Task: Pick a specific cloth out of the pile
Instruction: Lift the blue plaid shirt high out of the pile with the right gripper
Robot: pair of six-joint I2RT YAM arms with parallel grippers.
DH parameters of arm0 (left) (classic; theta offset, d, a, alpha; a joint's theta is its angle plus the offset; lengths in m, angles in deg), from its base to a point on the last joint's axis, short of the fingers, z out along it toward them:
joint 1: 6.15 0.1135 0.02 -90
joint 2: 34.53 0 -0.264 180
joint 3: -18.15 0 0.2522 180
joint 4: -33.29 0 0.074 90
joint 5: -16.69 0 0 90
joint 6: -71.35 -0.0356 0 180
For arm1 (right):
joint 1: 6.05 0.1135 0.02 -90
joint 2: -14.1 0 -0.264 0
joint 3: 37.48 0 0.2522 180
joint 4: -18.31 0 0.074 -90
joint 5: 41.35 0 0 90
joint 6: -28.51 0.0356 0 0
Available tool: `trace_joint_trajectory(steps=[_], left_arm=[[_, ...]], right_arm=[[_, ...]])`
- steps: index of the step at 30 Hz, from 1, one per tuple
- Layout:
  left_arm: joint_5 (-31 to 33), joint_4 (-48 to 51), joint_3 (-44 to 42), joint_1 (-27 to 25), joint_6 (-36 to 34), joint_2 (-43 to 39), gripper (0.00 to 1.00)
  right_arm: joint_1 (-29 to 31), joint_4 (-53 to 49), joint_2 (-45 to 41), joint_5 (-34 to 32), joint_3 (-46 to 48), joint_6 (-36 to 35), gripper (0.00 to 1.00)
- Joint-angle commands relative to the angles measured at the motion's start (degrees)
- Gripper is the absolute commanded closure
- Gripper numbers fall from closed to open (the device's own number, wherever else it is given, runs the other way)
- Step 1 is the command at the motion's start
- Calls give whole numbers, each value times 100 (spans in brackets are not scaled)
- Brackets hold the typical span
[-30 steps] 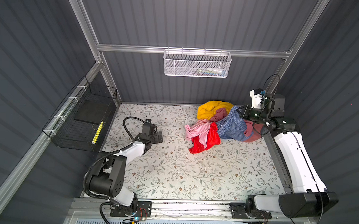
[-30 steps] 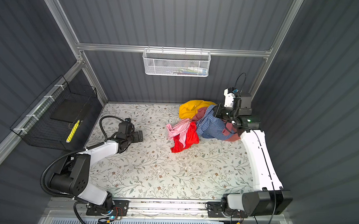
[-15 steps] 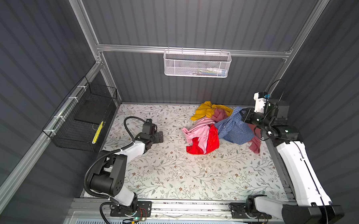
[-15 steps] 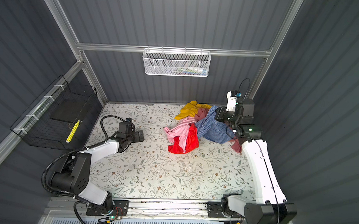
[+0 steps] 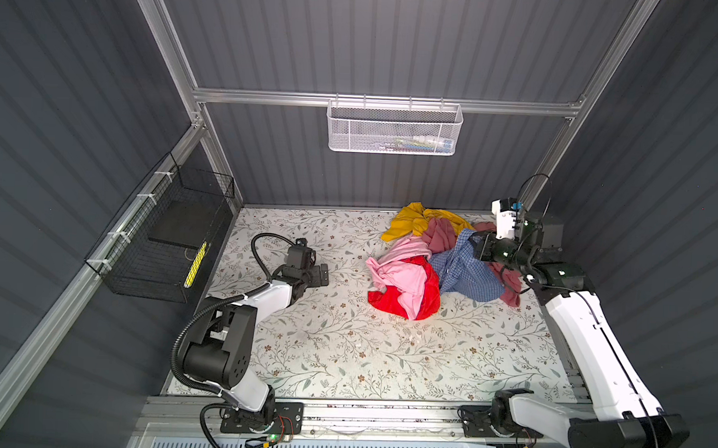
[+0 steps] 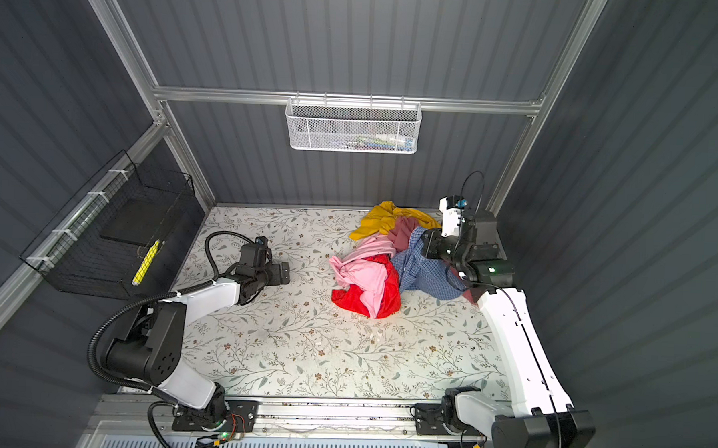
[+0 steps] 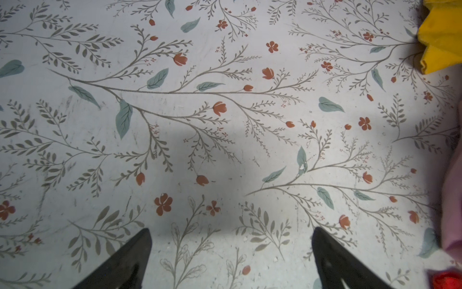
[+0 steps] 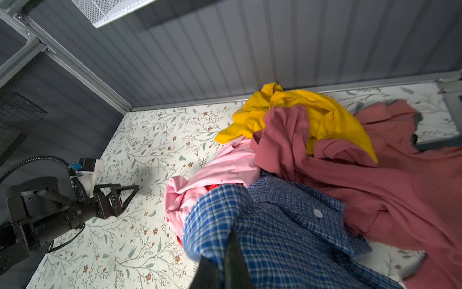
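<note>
The blue-and-white checked shirt (image 5: 465, 275) has shifted over the last second. It was bunched tight against the heap near the back wall. Now it drapes in a longer fold from the right gripper (image 5: 479, 249), which is pinched shut on a bunch of its fabric (in the right wrist view the check cloth wraps over the closed fingers (image 8: 233, 250)). In both top views the bulk of the shirt trails at about 7 o'clock from that gripper, and its low end seems to rest on the table (image 5: 322, 348).

The pile (image 5: 409, 273) has come along rather than letting go. The light pink garment (image 5: 401, 272) and the red garment (image 5: 427, 296), touching the shirt at its 9 o'clock, have slid toward the front. The yellow T-shirt (image 5: 415, 221), a rounded mound a second ago, now lies flatter at the shirt's 11 o'clock. The dusty-rose garment (image 5: 442, 237) overlaps the shirt's upper edge at 12 o'clock and shows again at its 4 o'clock.

I judge that the grasp has taken but the shirt is not yet clear of the rest. More lift or pull away from the heap looks necessary.

The left gripper (image 5: 319, 275), well apart at the pile's 9 o'clock, has stayed where it was, with its jaws spread wide over bare table.
</note>
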Motion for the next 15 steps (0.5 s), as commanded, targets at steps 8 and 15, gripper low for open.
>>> trace_joint_trajectory(steps=[8,15], left_arm=[[-99,41,277,-137,-155,181,0],[-178,39,404,-191,-187,347,0]], right_arm=[[58,608,-699,43,-1076,-131,100],[56,521,-886,-249,-1579,-379,100]])
